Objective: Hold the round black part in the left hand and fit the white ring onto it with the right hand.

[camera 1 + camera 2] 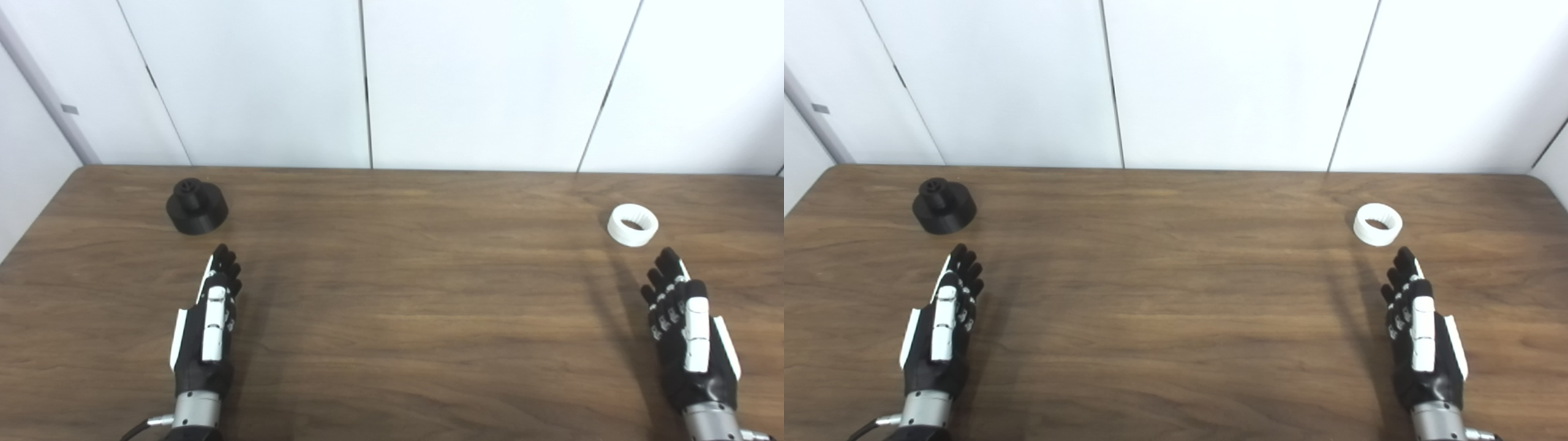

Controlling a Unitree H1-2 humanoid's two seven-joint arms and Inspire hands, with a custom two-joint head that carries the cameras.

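Observation:
The round black part (196,206) stands on the wooden table (392,294) at the far left, with a short stub on top. The white ring (633,225) lies flat at the far right. My left hand (208,321) is open and empty, fingers straight, a short way in front of the black part and apart from it. My right hand (686,324) is open and empty, fingers straight, its fingertips just short of the white ring and a little to its right. Both also show in the right eye view, the part (944,206) and the ring (1377,224).
A white panelled wall (392,79) rises right behind the table's far edge. The table's left edge runs close to the black part, and its right corner (1540,180) shows beyond the ring.

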